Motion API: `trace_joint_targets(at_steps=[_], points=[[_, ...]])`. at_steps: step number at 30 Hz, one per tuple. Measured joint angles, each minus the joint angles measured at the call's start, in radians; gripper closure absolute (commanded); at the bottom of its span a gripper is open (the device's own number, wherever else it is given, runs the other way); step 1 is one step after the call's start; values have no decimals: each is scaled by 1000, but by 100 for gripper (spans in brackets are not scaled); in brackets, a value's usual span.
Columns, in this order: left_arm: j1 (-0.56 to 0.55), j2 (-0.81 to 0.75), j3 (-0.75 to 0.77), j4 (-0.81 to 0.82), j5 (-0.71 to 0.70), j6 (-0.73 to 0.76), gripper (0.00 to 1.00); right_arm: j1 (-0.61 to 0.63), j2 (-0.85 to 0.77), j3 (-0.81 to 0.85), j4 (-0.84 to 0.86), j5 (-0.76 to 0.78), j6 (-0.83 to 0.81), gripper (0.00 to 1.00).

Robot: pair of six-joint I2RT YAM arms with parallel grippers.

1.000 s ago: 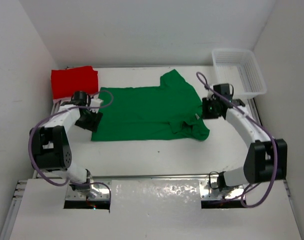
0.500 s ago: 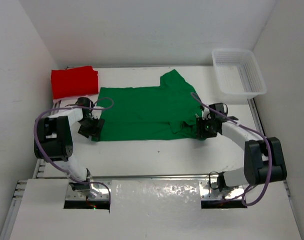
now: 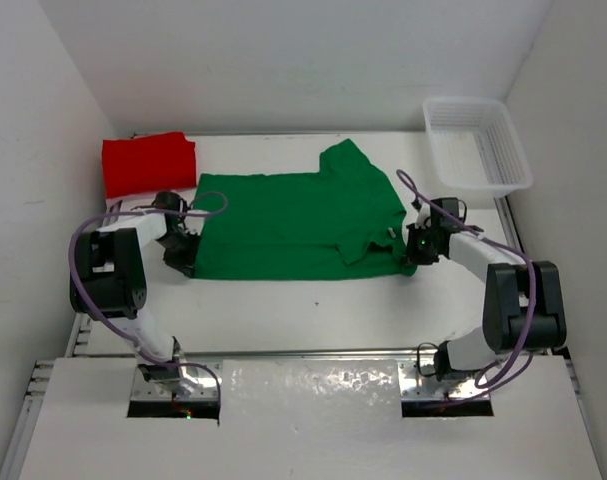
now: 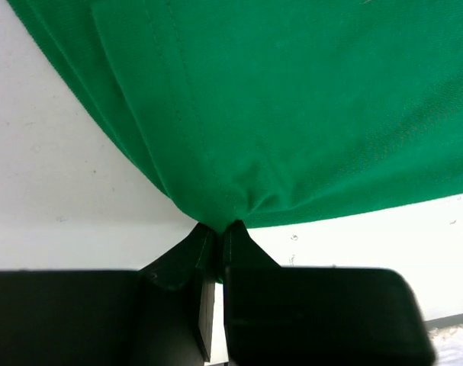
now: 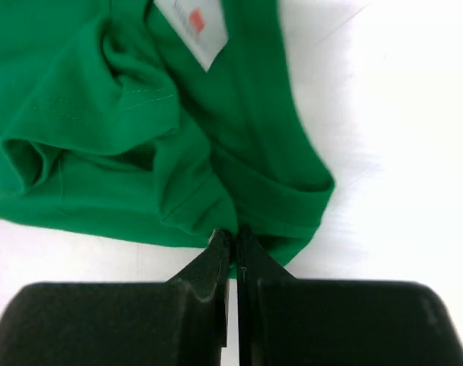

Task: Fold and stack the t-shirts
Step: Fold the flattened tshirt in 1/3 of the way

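Two grips have closed since a second ago: both pairs of jaws, parted then, are now clenched on cloth. Nearest, at 8 o'clock of the spread shirt, the left gripper (image 3: 186, 262) (image 4: 218, 229) pinches the hem corner of the green t-shirt (image 3: 283, 225) (image 4: 307, 114). In the left wrist view its black jaws meet with no gap, and the stitched hem gathers into small puckers where they bite. That corner lay flat and square on the table (image 3: 313, 300) a second ago; now it is drawn in toward the arm.

At 4 o'clock of the shirt, the right gripper (image 3: 411, 262) (image 5: 235, 232) is likewise shut tight on a folded edge of the green cloth near the collar. A white label (image 5: 191, 27) lies just beyond, at 11 o'clock of the jaws. This gripper stood farther up the shirt's right side a second ago and has come down to its near-right corner.

The green t-shirt is soft, matt knit and lies mostly flat across the middle of the white table. One sleeve points to 12 o'clock, and the near-right part is rumpled into folds.

Farther off, at 10 o'clock of the table, a red t-shirt (image 3: 148, 163) lies folded into a neat rectangle. At 2 o'clock stands a white plastic mesh basket (image 3: 518, 150), rectangular, well apart from both shirts.
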Motion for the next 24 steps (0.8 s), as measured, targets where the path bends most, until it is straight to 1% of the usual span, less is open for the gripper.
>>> trace_joint_targets(at_steps=[5, 6, 7, 8, 9, 10, 12, 14, 17, 18, 20, 21, 22, 23, 24], points=[[-5, -22, -23, 24, -25, 0, 100, -27, 40, 54, -2, -12, 6, 100], [-5, -24, -25, 26, -26, 1, 100, -27, 53, 60, -3, -13, 6, 99], [-5, -26, -27, 29, -33, 0, 100, -31, 67, 67, -10, -13, 8, 95], [-6, -29, -31, 34, -39, 1, 100, -38, 84, 78, -25, -13, 10, 89], [-6, -32, -33, 38, -45, 2, 100, -45, 101, 90, -40, -7, 14, 78], [-6, -34, -35, 42, -52, 3, 100, -53, 119, 108, -59, 0, 18, 74], [-6, -37, -38, 47, -63, 5, 100, -61, 156, 146, -86, 40, 16, 70], [-6, -40, -41, 51, -68, 8, 100, -69, 176, 167, -97, 80, 16, 71], [-6, -48, -50, 62, -74, 18, 100, -82, 179, 172, -115, 135, 24, 80], [-6, -51, -52, 64, -75, 21, 100, -89, 179, 172, -117, 154, 27, 86], [-6, -55, -57, 69, -77, 24, 100, -104, 172, 172, -123, 179, 34, 88], [-6, -56, -58, 71, -77, 26, 100, -108, 163, 171, -124, 179, 34, 86], [-6, -57, -60, 72, -77, 27, 100, -114, 146, 163, -115, 171, 32, 73], [-6, -58, -61, 74, -77, 27, 100, -118, 118, 147, -100, 155, 31, 63], [-6, -60, -63, 75, -77, 28, 100, -118, 84, 124, -81, 130, 32, 55]])
